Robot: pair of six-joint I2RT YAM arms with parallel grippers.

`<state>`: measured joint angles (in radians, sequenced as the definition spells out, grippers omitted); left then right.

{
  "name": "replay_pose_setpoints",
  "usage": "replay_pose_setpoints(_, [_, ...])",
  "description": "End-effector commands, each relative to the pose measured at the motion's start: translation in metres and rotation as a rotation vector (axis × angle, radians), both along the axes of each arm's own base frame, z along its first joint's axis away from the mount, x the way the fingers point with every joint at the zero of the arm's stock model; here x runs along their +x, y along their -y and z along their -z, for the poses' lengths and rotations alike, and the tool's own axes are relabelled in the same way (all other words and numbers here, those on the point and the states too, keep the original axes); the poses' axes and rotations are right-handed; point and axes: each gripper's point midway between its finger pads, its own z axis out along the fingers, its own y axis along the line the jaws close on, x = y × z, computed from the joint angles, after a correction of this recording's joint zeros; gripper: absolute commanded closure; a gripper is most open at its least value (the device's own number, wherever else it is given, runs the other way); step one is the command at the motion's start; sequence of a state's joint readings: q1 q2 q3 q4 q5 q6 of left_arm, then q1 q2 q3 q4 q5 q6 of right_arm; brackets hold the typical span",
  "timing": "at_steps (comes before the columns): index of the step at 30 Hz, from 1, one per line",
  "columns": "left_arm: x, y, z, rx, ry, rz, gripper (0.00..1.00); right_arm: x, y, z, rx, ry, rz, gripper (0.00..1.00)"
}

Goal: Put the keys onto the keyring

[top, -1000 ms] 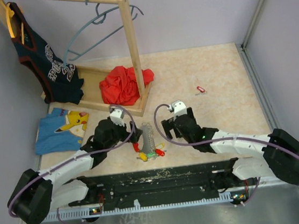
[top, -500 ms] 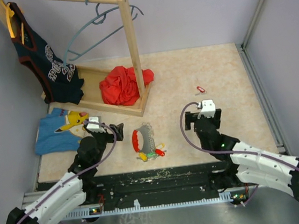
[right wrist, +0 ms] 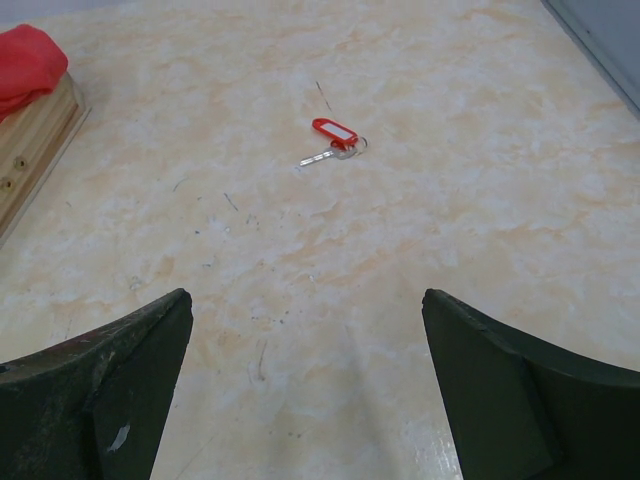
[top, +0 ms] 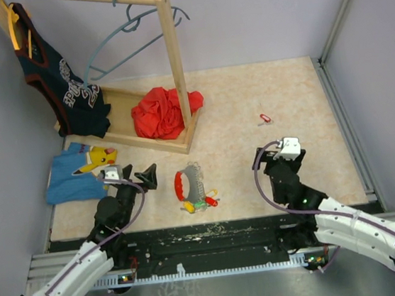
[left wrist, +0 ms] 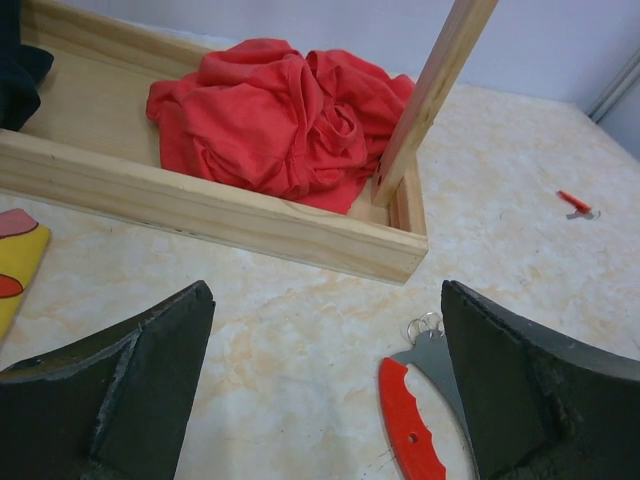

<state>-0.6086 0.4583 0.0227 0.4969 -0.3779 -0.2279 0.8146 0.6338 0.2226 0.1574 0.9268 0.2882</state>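
The keyring, a grey wire loop with a red curved grip beside it, lies on the table between my two arms. Several keys with yellow, green and red tags cluster at its near end. In the left wrist view only the red grip and a grey metal end show. A loose red-tagged key lies farther back on the right, straight ahead of the right wrist view. My left gripper is open and empty, left of the keyring. My right gripper is open and empty over bare table.
A wooden clothes rack stands at the back left, its base tray holding a red cloth. A dark jersey and a grey-blue hanger hang from it. A blue printed shirt lies left of my left arm.
Both grippers have drawn back from the keyring, the left toward the near left, the right out to the right. The keyring and the keys have stayed where they were.
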Motion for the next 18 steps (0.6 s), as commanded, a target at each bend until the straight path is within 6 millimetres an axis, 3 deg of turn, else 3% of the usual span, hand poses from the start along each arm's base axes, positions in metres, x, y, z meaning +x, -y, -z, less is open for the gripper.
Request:
replay_pose_setpoints(1, [-0.0035, -0.0028, -0.0086, -0.053, 0.049, -0.003, 0.01, 0.0013, 0.006, -0.0121, 0.044, 0.054, 0.035, 0.03])
replay_pose_setpoints(18, [-0.0062, 0.0029, -0.0111, 0.005, 0.056, 0.041, 0.0, 0.0058, 0.0021, -0.0107, 0.002, 0.028, 0.033, 0.03])
